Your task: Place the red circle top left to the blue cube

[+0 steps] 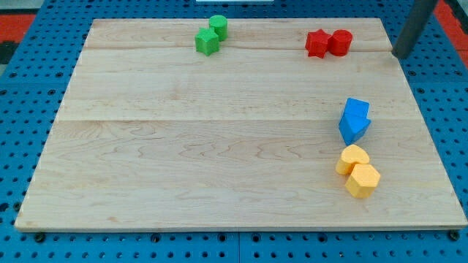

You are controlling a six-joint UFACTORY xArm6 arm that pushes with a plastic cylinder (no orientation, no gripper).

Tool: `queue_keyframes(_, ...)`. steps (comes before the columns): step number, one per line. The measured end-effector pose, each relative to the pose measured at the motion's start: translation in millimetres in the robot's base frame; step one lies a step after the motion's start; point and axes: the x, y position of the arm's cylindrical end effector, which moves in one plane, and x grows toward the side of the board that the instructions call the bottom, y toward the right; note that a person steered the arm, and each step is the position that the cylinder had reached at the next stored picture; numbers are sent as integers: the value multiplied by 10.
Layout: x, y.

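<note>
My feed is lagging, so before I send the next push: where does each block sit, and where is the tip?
red circle: top right of board, touching the red star.
red star: just left of the circle.
blue blocks: right side, two pressed together, shapes unclear.
yellow blocks: touching pair below the blue.
green blocks: touching pair, top centre.
my tip: right of the red circle, apart, near the board's edge.

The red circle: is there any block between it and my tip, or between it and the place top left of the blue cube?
Nothing visible. My tip is to the view's right of the red circle, with bare board between. The red star touches the circle's left side, off the path down to the blue cube.
</note>
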Motion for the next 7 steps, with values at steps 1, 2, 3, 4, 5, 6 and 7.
queue_keyframes(1, -362, -244)
queue_keyframes(2, -423, -586)
queue_keyframes(3, 4, -888)
queue_keyframes(4, 386, -935)
queue_keyframes(5, 691, -949)
queue_keyframes(6, 602, -918)
queue_keyframes(7, 125, -909)
